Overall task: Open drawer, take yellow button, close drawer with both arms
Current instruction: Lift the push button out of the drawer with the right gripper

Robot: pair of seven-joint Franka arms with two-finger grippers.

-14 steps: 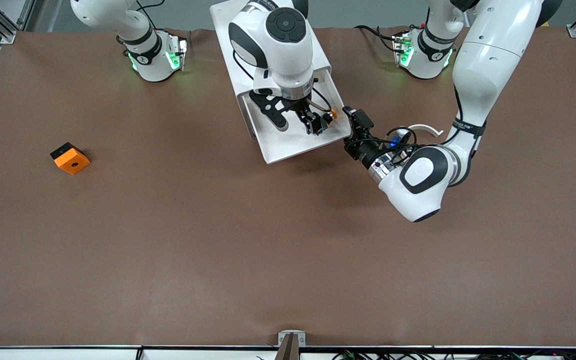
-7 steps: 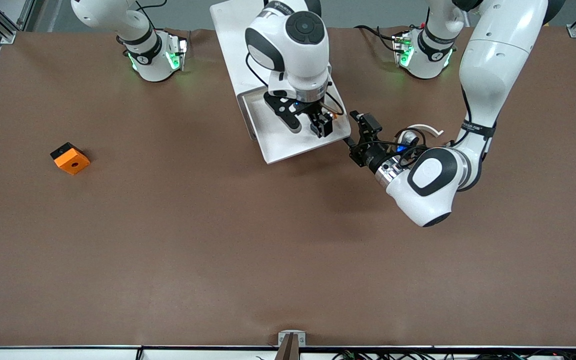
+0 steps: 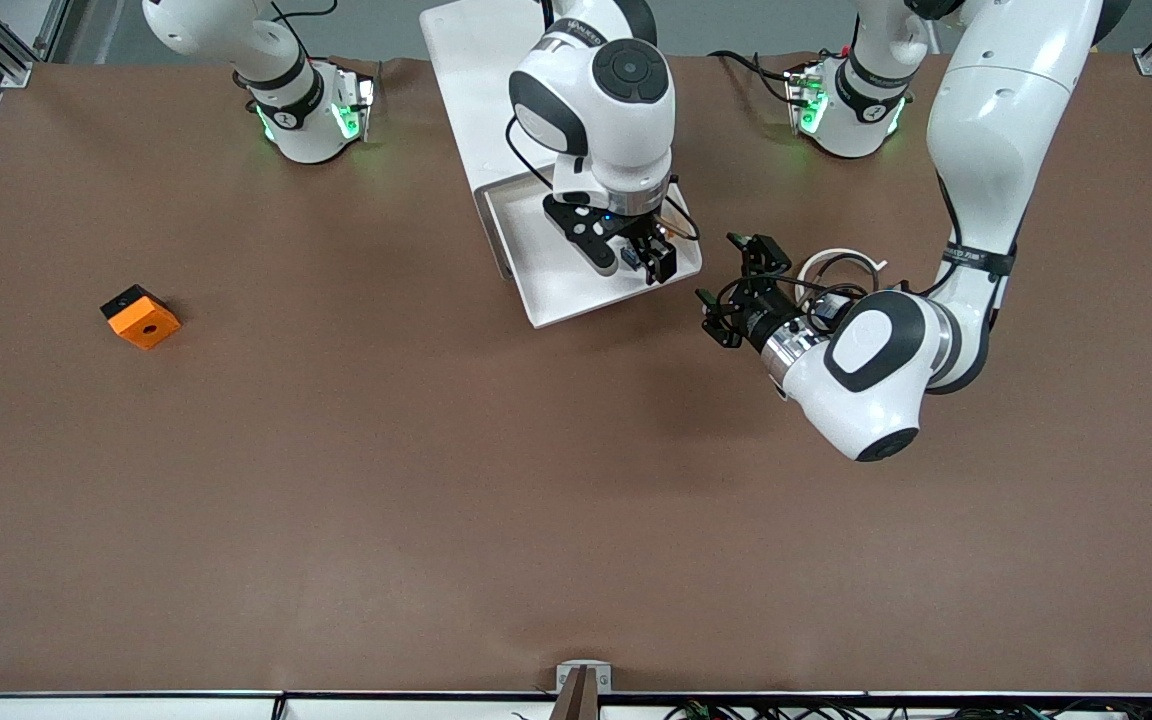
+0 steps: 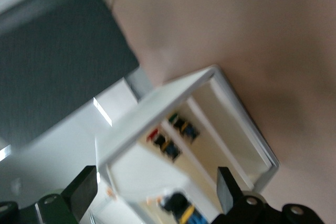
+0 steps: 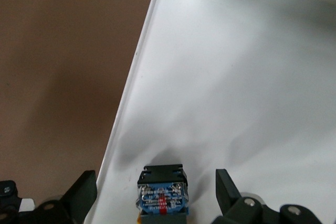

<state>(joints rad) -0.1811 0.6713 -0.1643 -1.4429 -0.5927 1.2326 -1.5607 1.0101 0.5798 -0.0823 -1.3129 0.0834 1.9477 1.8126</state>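
The white drawer (image 3: 536, 300) stands pulled out of its cabinet (image 3: 476, 90). My right gripper (image 3: 651, 258) hangs low inside it, at the corner toward the left arm's end. In the right wrist view the button (image 5: 161, 192) sits on the drawer floor between the fingers of the open right gripper (image 5: 156, 195), its blue-black base facing the camera; neither finger touches it. My left gripper (image 3: 718, 312) is open just off the drawer's corner, over the brown table and apart from it. The blurred left wrist view looks past my left gripper (image 4: 156, 198) at the drawer (image 4: 210, 77).
An orange-and-black block (image 3: 140, 316) lies on the table toward the right arm's end. A white arc (image 3: 841, 255) with small dark parts lies beside the left wrist. The brown table (image 3: 436, 500) stretches toward the front camera.
The right gripper has slid across the drawer toward the left arm's end. The left gripper has drawn back from the drawer's corner. Both stayed open.
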